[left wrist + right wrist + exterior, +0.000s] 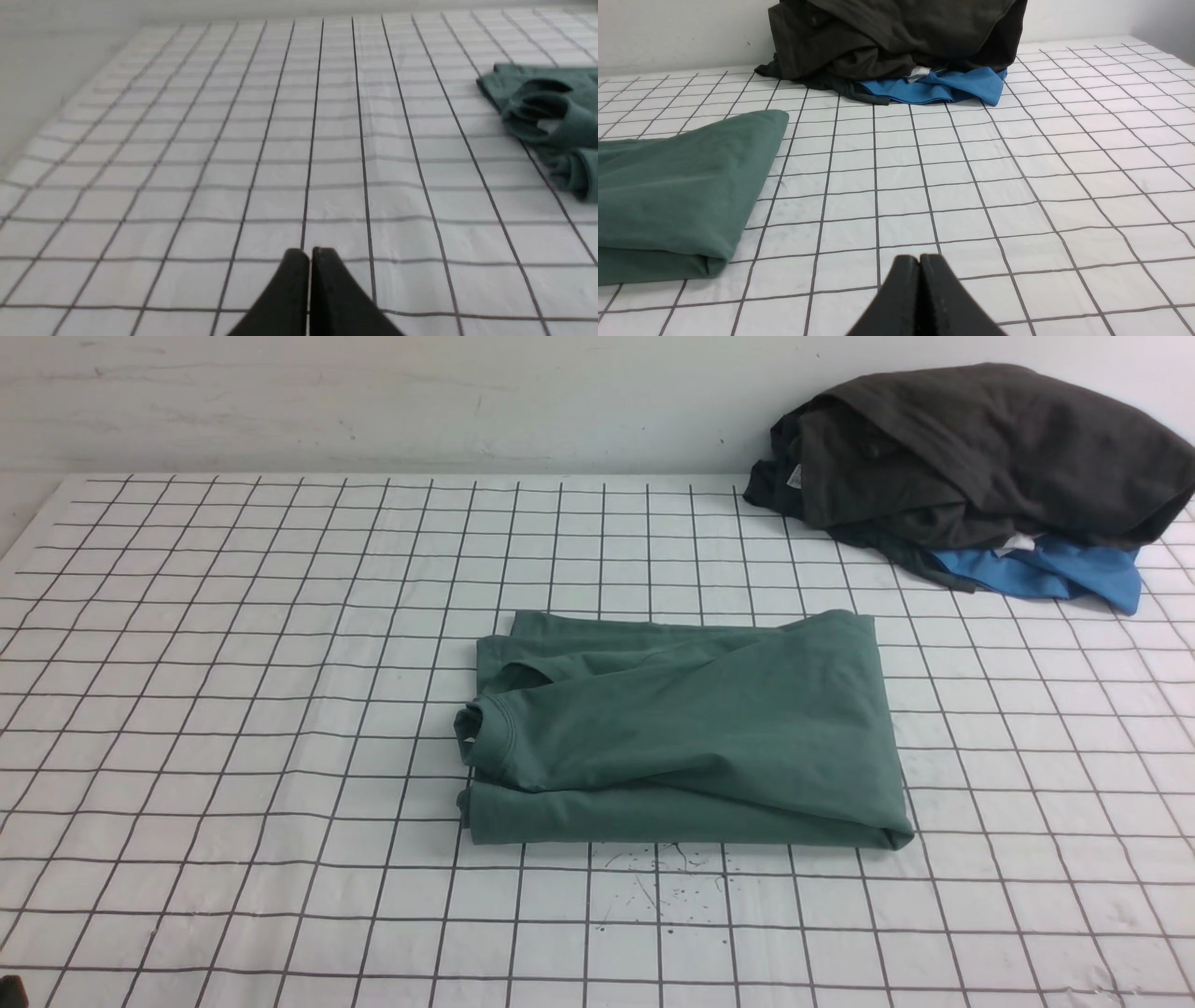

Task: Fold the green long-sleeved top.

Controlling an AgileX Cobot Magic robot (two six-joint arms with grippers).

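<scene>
We are looking at the gridded table (233,709), with the green long-sleeved top (681,737) lying folded at the frame's centre and the dark garment (980,457) heaped upper right. Folding seems finished; our left gripper (309,254) and right gripper (920,259) are closed, empty, so nothing more than tidying appears needed.

A lab-like test bench: a gridded white table sheet (233,709) against a bare white wall (373,401).
</scene>
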